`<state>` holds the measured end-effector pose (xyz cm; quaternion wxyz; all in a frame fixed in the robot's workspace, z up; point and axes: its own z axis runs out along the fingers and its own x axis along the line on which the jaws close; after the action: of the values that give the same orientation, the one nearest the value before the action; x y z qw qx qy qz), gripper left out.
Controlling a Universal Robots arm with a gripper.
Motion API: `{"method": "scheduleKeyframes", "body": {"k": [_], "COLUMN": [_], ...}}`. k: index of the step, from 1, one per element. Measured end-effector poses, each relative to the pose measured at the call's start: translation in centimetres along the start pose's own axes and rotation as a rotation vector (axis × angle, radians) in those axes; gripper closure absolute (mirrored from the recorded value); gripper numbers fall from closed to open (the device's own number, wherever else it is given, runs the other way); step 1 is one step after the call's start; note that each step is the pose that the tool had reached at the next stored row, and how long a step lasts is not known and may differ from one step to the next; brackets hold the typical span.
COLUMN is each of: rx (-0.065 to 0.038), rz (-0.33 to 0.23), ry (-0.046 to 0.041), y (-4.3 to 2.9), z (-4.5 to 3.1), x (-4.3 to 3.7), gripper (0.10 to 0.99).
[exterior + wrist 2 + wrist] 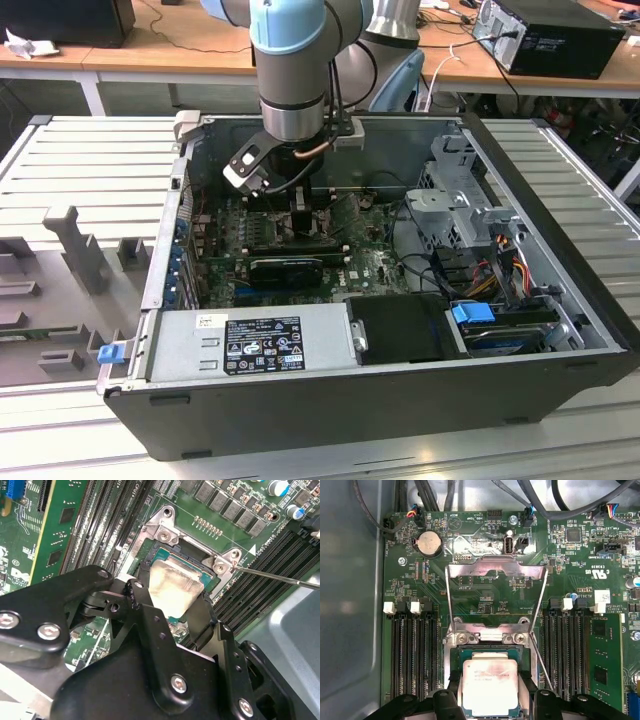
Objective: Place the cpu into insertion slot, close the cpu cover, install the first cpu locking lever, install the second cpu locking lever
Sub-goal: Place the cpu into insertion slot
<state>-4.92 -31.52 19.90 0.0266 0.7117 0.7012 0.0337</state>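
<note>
— Claw [490, 705] state?
— Cannot be told. The cpu [490, 685] is straddled by it on two opposite sides, very close; clenched or released is left unresolved in both wrist views.
— Cpu location?
— Seated flat in the slot [487, 648], pale face up, a teal edge shown round it. The same is seen in the second wrist view: cpu [172, 587] inside the slot [192, 547], claw [172, 600] black around it.
— Cover?
— Marked open. The cover [495, 569] is tipped back from the slot over the green board [485, 600], joined at a bracket [490, 637] just past the cpu; the board is seen through its cut-out.
— Levers?
— One thin metal rod [542, 662] is seen slanting away from the bracket's corner, beside the slot. In the second wrist view the rod [280, 578] is run out over a RAM bank.
— Surroundings?
— RAM banks [415, 660] are lined up on both sides of the slot. A coin battery [429, 544] is placed beyond the cover, well apart from the claw.
— Exterior view?
— The arm [290, 60] is pointed down into the open case [560, 200], claw [303, 205] low over the board near the far wall. A power supply [250, 345] is fitted along the near wall. The case is laid on a grey ribbed tabletop [90, 150].
</note>
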Motion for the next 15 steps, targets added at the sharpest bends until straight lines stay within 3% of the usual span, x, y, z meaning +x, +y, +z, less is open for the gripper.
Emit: {"method": "scheduleKeyframes", "body": {"k": [1,9,11,12,13,15], "rx": [0.0,0.0,0.0,0.0,0.0,0.0], "rz": [0.0,0.0,0.0,0.0,0.0,0.0], "ry": [-0.0004,-0.0008,-0.0009,-0.0008,-0.0009,-0.001], "y": [0.0,0.05,0.07,0.08,0.09,0.1], "z": [0.0,-0.69,-0.93,-1.0,-1.1,-1.3], "x": [0.0,0.0,0.0,0.0,0.0,0.0], "gripper": [0.478,0.494,0.624,0.624,0.741,0.863]}}
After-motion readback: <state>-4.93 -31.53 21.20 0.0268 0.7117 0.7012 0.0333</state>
